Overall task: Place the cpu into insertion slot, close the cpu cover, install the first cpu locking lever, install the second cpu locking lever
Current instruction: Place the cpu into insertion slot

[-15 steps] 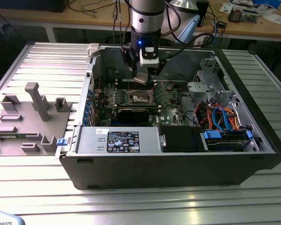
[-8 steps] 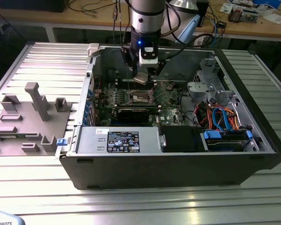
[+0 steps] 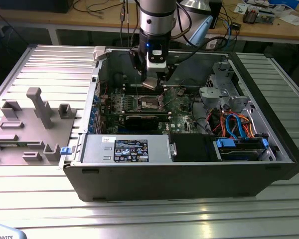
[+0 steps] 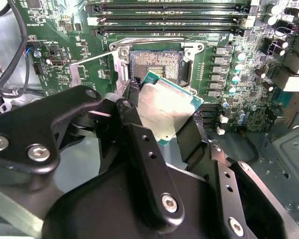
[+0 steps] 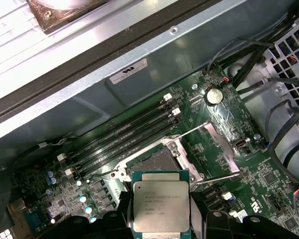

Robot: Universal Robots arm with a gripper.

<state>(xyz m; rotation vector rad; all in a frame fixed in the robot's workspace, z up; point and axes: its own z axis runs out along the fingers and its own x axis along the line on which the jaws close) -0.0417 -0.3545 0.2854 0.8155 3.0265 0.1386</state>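
My pincer (image 4: 163,119) is clenched on the flat square silvery-grey cpu (image 4: 167,107), holding it tilted just above, and apart from, the square brown-floored insertion slot (image 4: 157,62) in the green circuit board (image 4: 50,30). In the exterior view that lies upper centre, inside the open grey computer case (image 3: 189,174) on the ribbed metal counter (image 3: 139,214).

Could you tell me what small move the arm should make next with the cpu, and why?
Probably ease it down toward the insertion slot. The gripper holds the cpu by its edges above the slot, apart from it, and the slot's contact field lies bare, so nothing appears to block the way down.
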